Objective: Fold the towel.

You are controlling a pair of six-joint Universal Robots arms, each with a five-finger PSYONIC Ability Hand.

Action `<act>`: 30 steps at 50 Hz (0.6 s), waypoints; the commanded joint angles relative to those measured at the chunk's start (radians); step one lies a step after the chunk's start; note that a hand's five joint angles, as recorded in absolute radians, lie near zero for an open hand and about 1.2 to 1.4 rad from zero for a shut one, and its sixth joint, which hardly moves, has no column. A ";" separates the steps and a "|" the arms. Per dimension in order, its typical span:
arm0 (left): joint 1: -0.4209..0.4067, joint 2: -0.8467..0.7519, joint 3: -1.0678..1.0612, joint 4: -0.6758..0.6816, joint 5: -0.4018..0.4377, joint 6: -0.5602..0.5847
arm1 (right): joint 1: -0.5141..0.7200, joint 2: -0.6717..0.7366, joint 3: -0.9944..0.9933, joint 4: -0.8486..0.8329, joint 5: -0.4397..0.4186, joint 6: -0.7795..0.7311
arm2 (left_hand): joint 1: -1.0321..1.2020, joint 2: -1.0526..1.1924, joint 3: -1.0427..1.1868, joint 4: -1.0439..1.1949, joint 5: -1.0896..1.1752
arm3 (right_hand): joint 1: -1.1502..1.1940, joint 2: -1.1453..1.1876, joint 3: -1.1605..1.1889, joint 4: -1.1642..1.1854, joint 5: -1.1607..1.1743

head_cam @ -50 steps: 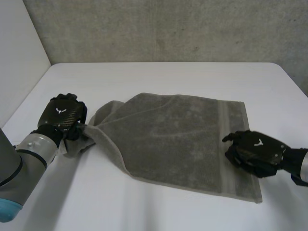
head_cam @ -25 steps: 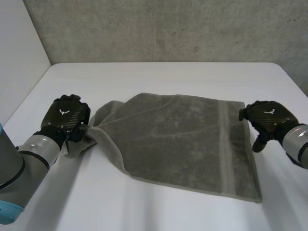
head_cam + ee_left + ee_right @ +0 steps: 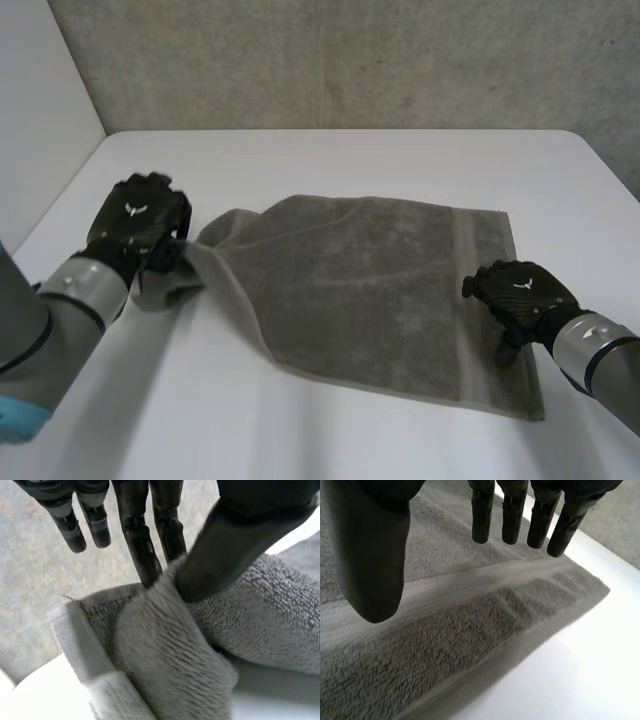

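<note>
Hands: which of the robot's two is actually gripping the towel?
The left hand pinches a bunched corner of the towel between thumb and fingers; the right hand is open, fingers straight over the banded end.

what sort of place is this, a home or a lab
Probably a lab or test bench: a white table, a plain concrete wall behind it, and one grey towel with the robot's left hand and right hand at its ends.

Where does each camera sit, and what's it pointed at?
Head view: between and behind both arms, which show, looking down at the table.
Left wrist view: on that wrist, along the left hand pinching the bunched towel.
Right wrist view: on that wrist, along the open right hand over the towel's edge.
All share the towel.
</note>
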 commanded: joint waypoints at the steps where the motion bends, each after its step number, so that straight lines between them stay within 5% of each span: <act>1: -0.059 -0.099 0.261 -0.131 -0.003 -0.080 | 0.087 -0.004 -0.065 0.012 0.010 0.011 | 0.166 0.152 -0.058 -0.066 0.173 | -0.059 -0.067 -0.053 -0.076 -0.018; 8: -0.041 -0.189 0.443 -0.289 -0.094 -0.121 | 0.187 0.000 -0.084 0.017 0.091 0.091 | 0.166 0.152 -0.058 -0.066 0.173 | -0.065 -0.073 -0.053 -0.076 -0.024; 30: 0.024 -0.349 0.522 -0.245 -0.171 -0.118 | 0.245 0.060 -0.035 -0.034 0.116 0.209 | 0.166 0.152 -0.058 -0.066 0.173 | -0.074 -0.082 -0.053 -0.076 -0.033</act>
